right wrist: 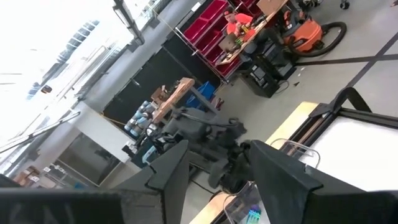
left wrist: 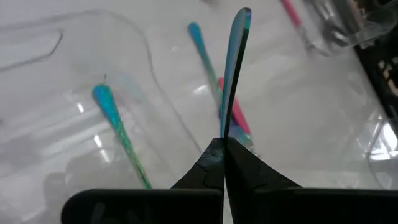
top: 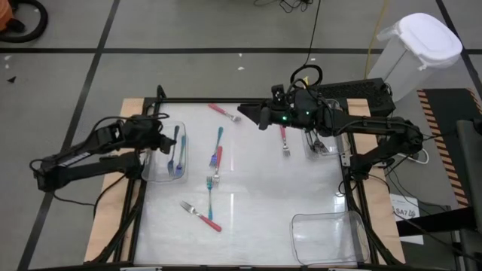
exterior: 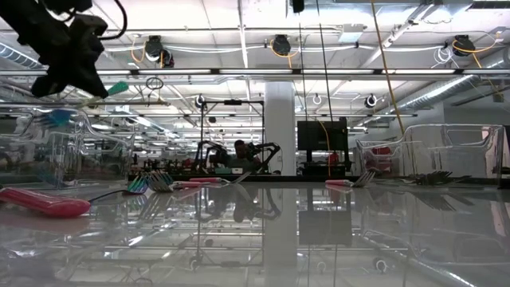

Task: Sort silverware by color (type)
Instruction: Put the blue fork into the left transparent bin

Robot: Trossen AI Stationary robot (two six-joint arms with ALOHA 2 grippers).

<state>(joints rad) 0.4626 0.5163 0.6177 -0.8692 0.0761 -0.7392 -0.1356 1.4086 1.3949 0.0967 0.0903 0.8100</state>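
My left gripper (top: 166,139) hangs over the clear bin (top: 151,172) at the table's left edge, shut on a teal-handled fork (left wrist: 235,62). In the low view the fork's teal tip (exterior: 118,88) shows under the gripper (exterior: 73,56). One teal fork (left wrist: 118,134) lies flat in that bin. My right gripper (right wrist: 217,180) stands open and high over the far middle of the table (top: 248,114), with nothing between its fingers. Loose pink and teal forks lie on the table (top: 217,159). My left gripper pinches the teal fork between its two fingers partway along the handle; the tines point to the table's front. The rounded handle end (left wrist: 244,15) sticks out ahead of the fingertips. The fingers slant down from the table's left, and the fork is lifted clear above the bin.
Loose forks: pink at the far side (top: 224,113), teal (top: 219,138), pink, teal (top: 209,192), pink near the front (top: 202,216), pink at the right (top: 284,141). A clear bin with dark forks (top: 320,143) stands at the right. Another clear bin (top: 327,233) sits at the near right corner.
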